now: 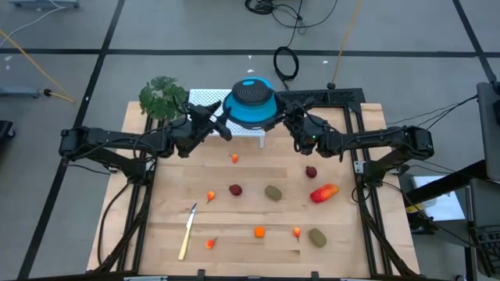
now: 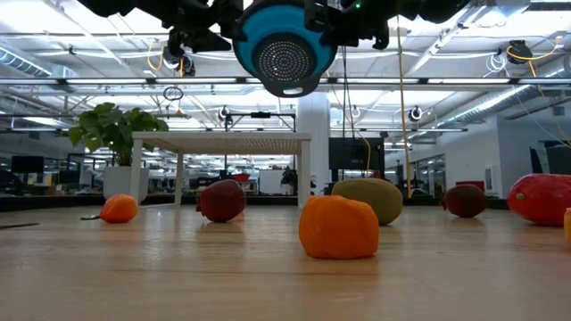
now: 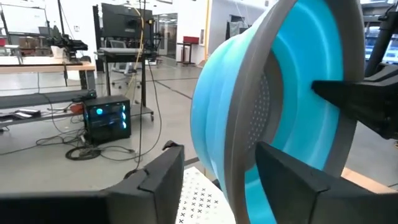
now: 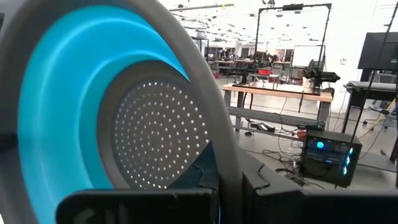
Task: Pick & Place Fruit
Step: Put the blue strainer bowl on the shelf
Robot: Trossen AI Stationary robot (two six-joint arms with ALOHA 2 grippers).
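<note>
Wooden tabletop point(image 1: 250, 242) carries the fruit, scattered loose: tiny orange bits point(image 1: 259, 231), two dark red balls point(image 1: 235, 189), two olive-brown ovals point(image 1: 273, 192), and one bigger red-orange piece point(image 1: 323, 193) near the right side. A knife point(image 1: 188, 230) lies front-left. Up at the back, only the right gripper holds a blue colander point(image 1: 251, 102) in the air: the right gripper point(image 1: 290, 117) is pinched tight on its grey rim, the left gripper point(image 1: 219, 119) straddles the opposite rim, jaws parted around it.
</note>
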